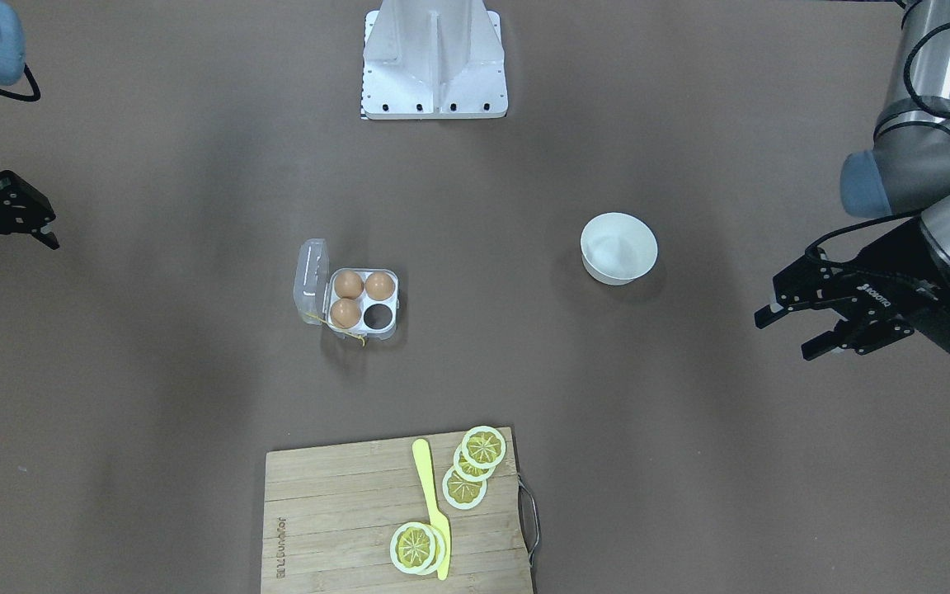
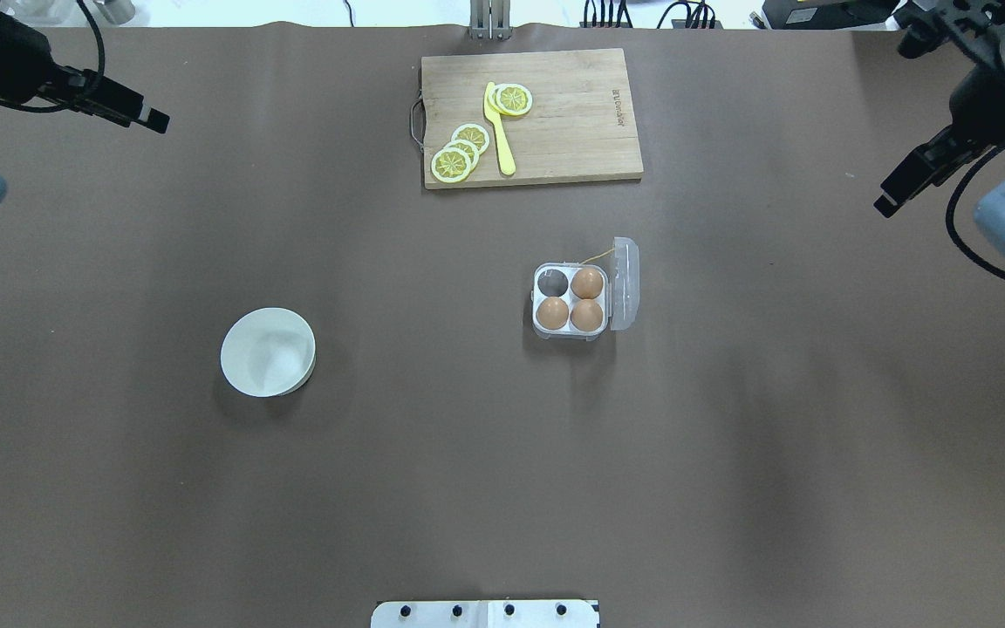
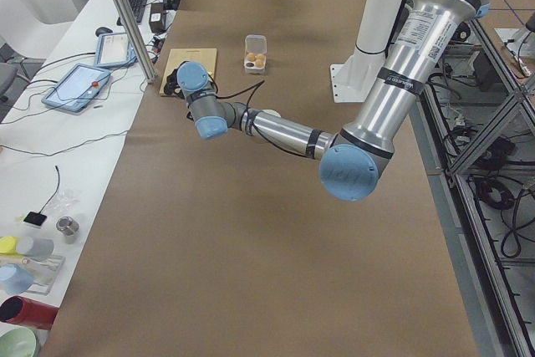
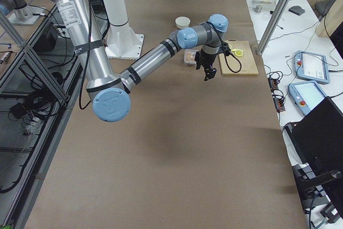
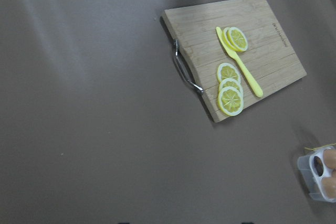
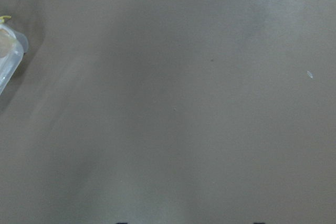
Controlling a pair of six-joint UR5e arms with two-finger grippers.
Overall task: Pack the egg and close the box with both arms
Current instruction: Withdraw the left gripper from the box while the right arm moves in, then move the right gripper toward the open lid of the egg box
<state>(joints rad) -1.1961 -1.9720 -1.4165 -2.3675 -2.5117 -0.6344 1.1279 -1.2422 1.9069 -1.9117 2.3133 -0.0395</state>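
The clear egg box (image 1: 357, 302) stands mid-table with its lid (image 1: 311, 280) folded open to the side. Three brown eggs (image 1: 348, 284) fill three cells and one cell (image 1: 376, 314) is empty; I cannot tell which is the task's egg. The box also shows in the overhead view (image 2: 570, 300). My left gripper (image 1: 787, 334) is open and empty, far off beyond the white bowl. My right gripper (image 1: 13, 260) is open and empty at the opposite table edge, far from the box. No loose egg shows on the table.
An empty white bowl (image 1: 599, 227) stands between the box and my left gripper. A wooden cutting board (image 1: 335, 511) with lemon slices (image 1: 483, 446) and a yellow knife (image 1: 430, 503) lies on the operators' side. The white stand (image 1: 434, 58) is at the robot's base.
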